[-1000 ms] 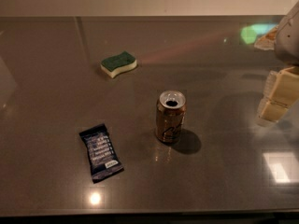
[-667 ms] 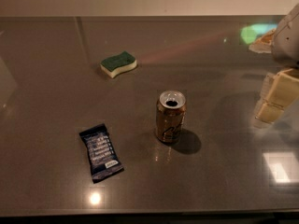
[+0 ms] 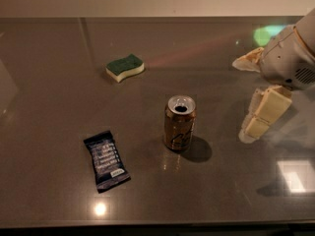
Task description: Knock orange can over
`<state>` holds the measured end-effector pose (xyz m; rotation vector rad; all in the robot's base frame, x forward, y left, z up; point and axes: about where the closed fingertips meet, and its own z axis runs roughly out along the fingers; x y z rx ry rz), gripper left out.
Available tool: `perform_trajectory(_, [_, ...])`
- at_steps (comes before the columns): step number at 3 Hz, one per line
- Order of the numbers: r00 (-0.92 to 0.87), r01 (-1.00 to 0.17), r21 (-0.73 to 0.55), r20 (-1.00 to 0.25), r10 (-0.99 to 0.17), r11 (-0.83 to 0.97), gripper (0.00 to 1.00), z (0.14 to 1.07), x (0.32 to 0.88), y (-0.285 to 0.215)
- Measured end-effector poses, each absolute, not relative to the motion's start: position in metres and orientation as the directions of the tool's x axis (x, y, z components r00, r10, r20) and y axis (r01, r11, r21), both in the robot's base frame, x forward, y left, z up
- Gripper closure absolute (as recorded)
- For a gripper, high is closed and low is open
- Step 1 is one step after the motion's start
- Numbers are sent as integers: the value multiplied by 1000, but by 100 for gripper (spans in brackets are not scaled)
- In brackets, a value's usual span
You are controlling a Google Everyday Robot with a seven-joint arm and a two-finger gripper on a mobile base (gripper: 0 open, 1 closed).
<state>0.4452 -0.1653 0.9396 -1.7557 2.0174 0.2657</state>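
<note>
The orange can (image 3: pixel 179 123) stands upright near the middle of the dark table (image 3: pixel 59 82). It has a bronze body with dark curved markings and a silver top with an open pull-tab hole. My gripper (image 3: pixel 241 100) comes in from the right edge, to the right of the can and apart from it. Its cream fingers are spread open with nothing between them. One finger (image 3: pixel 247 61) points left and the other (image 3: pixel 263 115) hangs down towards the table.
A green and yellow sponge (image 3: pixel 125 67) lies at the back left of the can. A dark blue snack packet (image 3: pixel 106 160) lies flat at the front left. Bright light reflections show on the table at the front and right.
My gripper has moved left, closer to the can. The can, sponge and packet have not moved.
</note>
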Motion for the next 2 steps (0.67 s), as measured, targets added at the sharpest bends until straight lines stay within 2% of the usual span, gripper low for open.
perform_trajectory(2, [-13, -990, -96, -683, -730, 107, 0, 915, 449, -108])
